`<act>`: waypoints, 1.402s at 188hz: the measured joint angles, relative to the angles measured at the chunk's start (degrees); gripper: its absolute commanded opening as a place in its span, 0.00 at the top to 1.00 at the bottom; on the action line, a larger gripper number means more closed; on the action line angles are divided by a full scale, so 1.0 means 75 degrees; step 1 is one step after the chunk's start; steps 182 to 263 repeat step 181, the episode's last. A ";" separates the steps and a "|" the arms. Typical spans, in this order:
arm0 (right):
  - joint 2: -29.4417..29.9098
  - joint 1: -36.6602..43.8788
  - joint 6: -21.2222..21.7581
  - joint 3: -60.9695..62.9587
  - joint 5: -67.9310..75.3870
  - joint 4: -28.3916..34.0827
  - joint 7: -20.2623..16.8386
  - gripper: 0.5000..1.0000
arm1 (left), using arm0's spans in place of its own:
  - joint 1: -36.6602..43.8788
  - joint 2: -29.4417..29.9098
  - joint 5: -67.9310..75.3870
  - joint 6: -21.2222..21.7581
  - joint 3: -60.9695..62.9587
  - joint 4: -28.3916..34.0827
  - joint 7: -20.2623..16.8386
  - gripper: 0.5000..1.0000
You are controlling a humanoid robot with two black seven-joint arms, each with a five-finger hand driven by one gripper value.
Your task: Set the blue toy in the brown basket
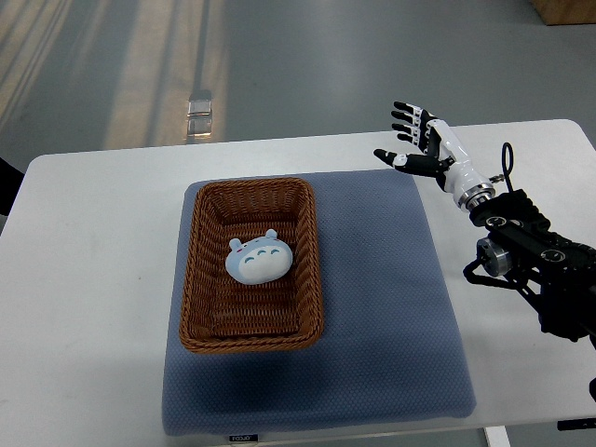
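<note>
The blue toy (pixel 258 260), a round pale-blue plush with a white face, lies inside the brown wicker basket (pixel 306 256), near its middle. The basket stands on the left half of a blue-grey mat (pixel 382 279). My right hand (pixel 415 140) is up at the mat's far right corner, well apart from the basket, with fingers spread and nothing in it. Its black forearm runs down to the right edge. My left arm does not show.
The mat lies on a white table (pixel 93 279). A small clear block (pixel 199 110) sits on the grey floor beyond the table's far edge. A brown box corner (pixel 566 9) shows at the top right.
</note>
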 measured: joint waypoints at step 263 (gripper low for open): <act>-0.0117 0.0091 0.0165 0.0016 0.2380 -0.0079 -0.1143 0.17 | 0.0000 0.0000 -0.0012 0.0000 -0.0010 0.0000 0.0000 0.00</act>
